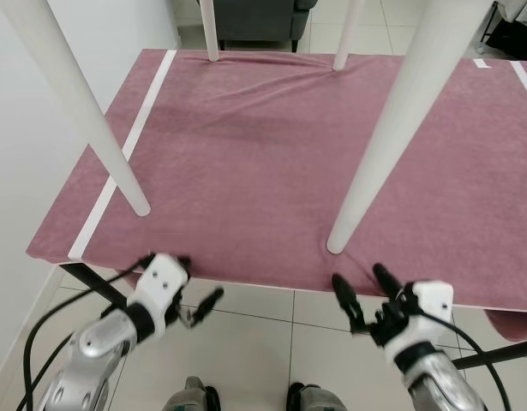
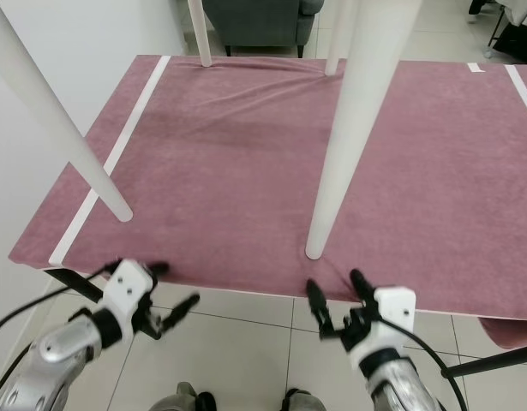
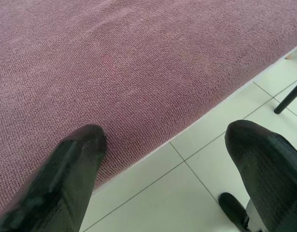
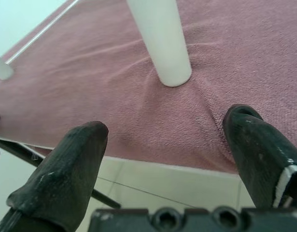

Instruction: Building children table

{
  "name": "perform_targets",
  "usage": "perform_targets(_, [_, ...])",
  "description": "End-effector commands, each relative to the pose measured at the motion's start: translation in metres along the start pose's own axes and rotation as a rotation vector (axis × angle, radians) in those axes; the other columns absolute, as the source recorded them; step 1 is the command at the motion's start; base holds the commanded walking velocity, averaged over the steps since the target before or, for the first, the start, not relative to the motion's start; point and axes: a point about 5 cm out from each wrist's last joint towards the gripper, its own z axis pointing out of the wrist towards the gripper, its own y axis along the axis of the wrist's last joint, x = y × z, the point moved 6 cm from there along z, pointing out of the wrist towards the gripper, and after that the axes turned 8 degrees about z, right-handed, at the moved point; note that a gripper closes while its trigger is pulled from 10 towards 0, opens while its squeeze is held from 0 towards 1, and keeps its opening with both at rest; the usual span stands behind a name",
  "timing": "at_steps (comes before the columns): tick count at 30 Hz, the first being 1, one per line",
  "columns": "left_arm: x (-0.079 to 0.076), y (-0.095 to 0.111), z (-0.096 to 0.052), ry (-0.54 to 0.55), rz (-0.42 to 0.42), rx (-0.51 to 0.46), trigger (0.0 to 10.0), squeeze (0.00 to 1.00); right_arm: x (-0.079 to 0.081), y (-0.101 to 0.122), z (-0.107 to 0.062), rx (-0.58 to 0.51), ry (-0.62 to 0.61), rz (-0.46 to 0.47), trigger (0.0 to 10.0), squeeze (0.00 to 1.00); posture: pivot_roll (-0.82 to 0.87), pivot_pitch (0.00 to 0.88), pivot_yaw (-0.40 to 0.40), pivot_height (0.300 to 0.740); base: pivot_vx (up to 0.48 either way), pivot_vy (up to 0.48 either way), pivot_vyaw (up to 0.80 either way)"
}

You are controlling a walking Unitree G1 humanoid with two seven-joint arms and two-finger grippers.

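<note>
A dark grey sofa (image 1: 250, 19) stands on pale floor tiles (image 1: 254, 338) beside a white wall (image 1: 23, 128).

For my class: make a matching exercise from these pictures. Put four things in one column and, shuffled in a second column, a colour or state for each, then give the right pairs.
Things
1. table leg
2. cloth
3. left gripper
4. floor

Descriptions
A. pale tiles with thin joints
B. dusky pink, spread flat, white stripe near its left edge
C. white, standing with its foot on the cloth
D. black fingers spread apart, holding nothing

Pairs: 1-C, 2-B, 3-D, 4-A
</note>
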Motion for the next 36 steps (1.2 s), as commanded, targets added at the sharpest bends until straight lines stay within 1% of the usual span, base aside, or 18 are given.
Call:
perform_targets(1, [-0.025, -0.018, -0.009, -0.142, -0.071, 0.06, 10.0, 0.0, 0.025, -0.024, -0.014, 0.141, 0.167, 0.072, 10.0, 0.0, -0.05, 0.141, 0.084, 0.74, 0.0, 0.0, 0.0])
perform_targets(3, [-0.025, -0.018, -0.009, -0.142, -0.071, 0.06, 10.0, 0.0, 0.025, -0.024, -0.014, 0.141, 0.167, 0.072, 10.0, 0.0, -0.05, 0.141, 0.084, 0.74, 0.0, 0.0, 0.0])
perform_targets(4, [-0.032, -0.022, -0.012, -0.181, -0.097, 0.075, 10.0, 0.0, 0.03, -0.03, -0.019, 0.185, 0.218, 0.069, 10.0, 0.0, -0.05, 0.14, 0.084, 0.74, 0.0, 0.0, 0.0])
perform_targets(5, [-0.032, -0.022, -0.012, -0.181, -0.097, 0.075, 10.0, 0.0, 0.03, -0.03, -0.019, 0.185, 0.218, 0.069, 10.0, 0.0, -0.05, 0.14, 0.084, 0.74, 0.0, 0.0, 0.0])
perform_targets(6, [-0.042, -0.035, -0.015, -0.234, -0.148, 0.118, 10.0, 0.0, 0.029, -0.054, -0.028, 0.304, 0.263, 0.014, 10.0, 0.0, -0.06, 0.138, 0.083, 0.74, 0.0, 0.0, 0.0])
perform_targets(7, [-0.046, -0.037, -0.016, -0.251, -0.164, 0.124, 10.0, 0.0, 0.026, -0.064, -0.031, 0.343, 0.258, -0.01, 10.0, 0.0, -0.06, 0.137, 0.083, 0.74, 0.0, 0.0, 0.0])
perform_targets(10, [-0.049, -0.038, -0.018, -0.265, -0.175, 0.126, 10.0, 0.0, 0.023, -0.071, -0.033, 0.365, 0.257, -0.019, 10.0, 0.0, -0.06, 0.137, 0.083, 0.74, 0.0, 0.0, 0.0])
perform_targets(13, [-0.06, -0.04, -0.03, -0.331, -0.203, 0.146, 10.0, 0.0, 0.014, -0.082, -0.033, 0.383, 0.223, -0.015, 10.0, 0.0, -0.05, 0.138, 0.085, 0.74, 0.0, 0.0, 0.0])
perform_targets(17, [-0.059, -0.054, -0.032, -0.307, -0.212, 0.188, 10.0, 0.0, 0.003, -0.093, -0.029, 0.407, 0.174, -0.034, 10.0, 0.0, -0.05, 0.138, 0.085, 0.74, 0.0, 0.0, 0.0])
perform_targets(18, [-0.055, -0.062, -0.03, -0.273, -0.206, 0.214, 10.0, 0.0, -0.004, -0.1, -0.026, 0.416, 0.137, -0.043, 10.0, 0.0, -0.05, 0.138, 0.085, 0.74, 0.0, 0.0, 0.0])
perform_targets(19, [-0.055, -0.062, -0.03, -0.273, -0.206, 0.214, 10.0, 0.0, -0.004, -0.1, -0.026, 0.416, 0.137, -0.043, 10.0, 0.0, -0.05, 0.138, 0.085, 0.74, 0.0, 0.0, 0.0])
perform_targets(21, [-0.051, -0.072, -0.027, -0.227, -0.211, 0.245, 10.0, 0.0, -0.014, -0.108, -0.021, 0.425, 0.087, -0.045, 10.0, 0.0, -0.05, 0.136, 0.085, 0.74, 0.0, 0.0, 0.0])
perform_targets(24, [-0.049, -0.076, -0.023, -0.196, -0.208, 0.252, 10.0, 0.0, -0.019, -0.112, -0.015, 0.416, 0.058, -0.047, 10.0, 0.0, -0.05, 0.132, 0.085, 0.74, 0.0, 0.0, 0.0])
perform_targets(26, [-0.048, -0.071, -0.021, -0.193, -0.207, 0.236, 10.0, 0.0, -0.014, -0.107, -0.012, 0.389, 0.072, -0.035, 10.0, 0.0, -0.05, 0.13, 0.085, 0.74, 0.0, 0.0, 0.0])
perform_targets(29, [-0.051, -0.054, -0.021, -0.249, -0.213, 0.194, 10.0, 0.0, 0.01, -0.089, -0.013, 0.354, 0.21, -0.024, 10.0, 0.0, -0.05, 0.125, 0.088, 0.74, 0.0, 0.0, 0.0])
perform_targets(32, [-0.051, -0.059, -0.022, -0.247, -0.211, 0.209, 10.0, 0.0, 0.009, -0.092, -0.017, 0.374, 0.22, -0.039, 10.0, 0.0, -0.05, 0.124, 0.089, 0.74, 0.0, 0.0, 0.0])
perform_targets(34, [-0.05, -0.066, -0.022, -0.241, -0.208, 0.226, 10.0, 0.0, 0.003, -0.097, -0.018, 0.39, 0.202, -0.061, 10.0, 0.0, -0.06, 0.122, 0.089, 0.74, 0.0, 0.0, 0.0])
perform_targets(36, [-0.051, -0.075, -0.021, -0.231, -0.208, 0.247, 10.0, 0.0, -0.01, -0.107, -0.02, 0.416, 0.154, -0.084, 10.0, 0.0, -0.06, 0.119, 0.087, 0.74, 0.0, 0.0, 0.0])
